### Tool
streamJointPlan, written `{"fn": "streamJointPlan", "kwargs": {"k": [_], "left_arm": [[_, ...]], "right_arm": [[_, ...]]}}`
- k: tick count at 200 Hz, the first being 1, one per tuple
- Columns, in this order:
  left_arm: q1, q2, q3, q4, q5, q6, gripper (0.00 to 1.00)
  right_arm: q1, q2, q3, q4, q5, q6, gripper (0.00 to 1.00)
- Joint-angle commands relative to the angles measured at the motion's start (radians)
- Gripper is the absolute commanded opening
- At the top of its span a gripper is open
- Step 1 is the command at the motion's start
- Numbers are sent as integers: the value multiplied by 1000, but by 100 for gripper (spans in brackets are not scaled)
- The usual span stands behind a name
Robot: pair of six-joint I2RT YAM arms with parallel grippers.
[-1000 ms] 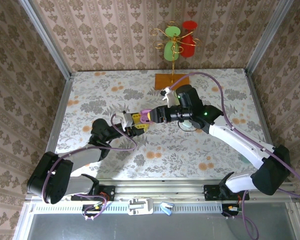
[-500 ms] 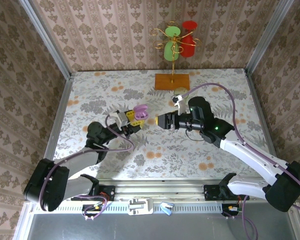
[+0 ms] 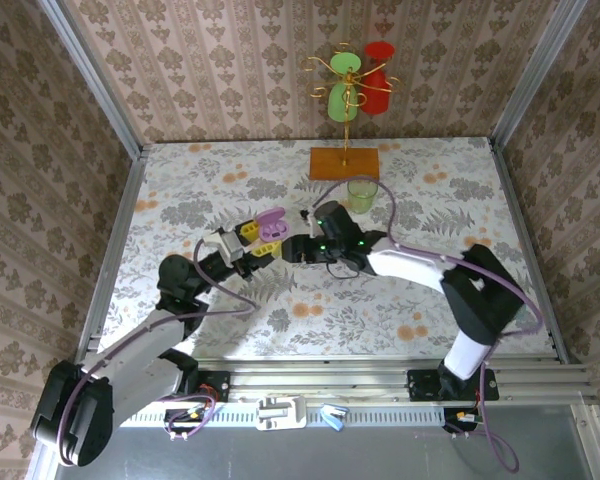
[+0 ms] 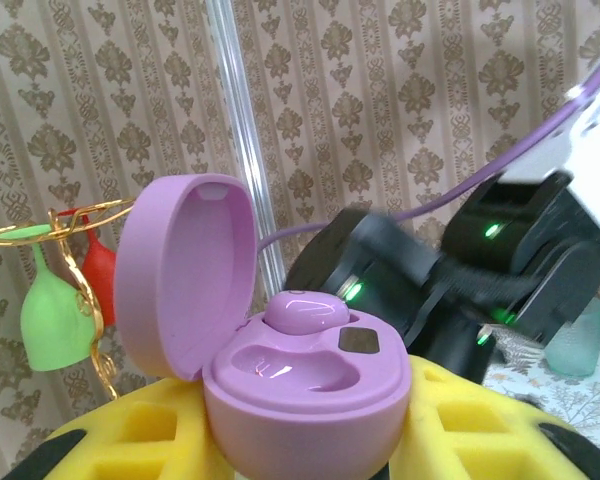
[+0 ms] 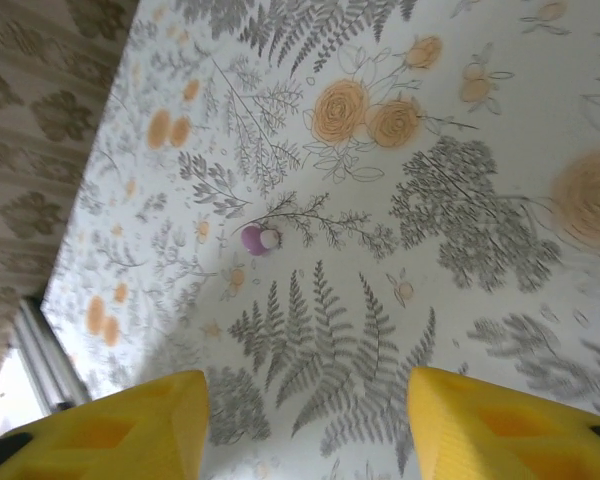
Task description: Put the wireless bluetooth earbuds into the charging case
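My left gripper (image 3: 263, 232) (image 4: 310, 425) is shut on the purple charging case (image 4: 305, 395) (image 3: 268, 225), its yellow fingers (image 4: 130, 440) pressing both sides. The lid (image 4: 185, 270) stands open at the back. One purple earbud (image 4: 305, 312) sits in the far slot; the near slot (image 4: 280, 365) is empty. My right gripper (image 3: 295, 248) (image 5: 305, 420) hovers just right of the case, open, nothing between its yellow fingers (image 5: 120, 425). Ahead of it, a second earbud (image 5: 259, 240), purple with a white tip, lies on the floral table.
A gold stand with green and red cups (image 3: 352, 85) rises from a wooden base (image 3: 344, 162) at the back. A pale green glass (image 3: 361, 194) stands in front of it, just behind my right wrist. Patterned walls enclose the table (image 3: 430, 290).
My right gripper left the case, drew back to the right, then swung left again close beside the case. The left arm shifted the held case slightly left and farther back.
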Motion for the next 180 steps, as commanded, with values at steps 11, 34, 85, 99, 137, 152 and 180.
{"fn": "streamJointPlan", "kwargs": {"k": [11, 34, 85, 99, 137, 152, 180], "left_arm": [[-24, -58, 39, -72, -4, 27, 14], [-37, -94, 49, -107, -4, 24, 14], [-69, -162, 95, -193, -36, 40, 14], [-75, -176, 101, -217, -37, 46, 14], [-84, -194, 112, -255, -45, 64, 14], [-86, -192, 110, -257, -44, 66, 14], [-88, -192, 106, -259, -47, 71, 14]], "right_arm": [[54, 154, 190, -114, 47, -149, 51], [106, 250, 332, -219, 111, -255, 50], [179, 424, 568, -340, 183, -429, 45], [201, 465, 627, -377, 215, -477, 43], [250, 572, 782, -495, 328, -558, 39], [260, 606, 834, -530, 360, -568, 38], [265, 661, 909, -583, 411, -580, 37]]}}
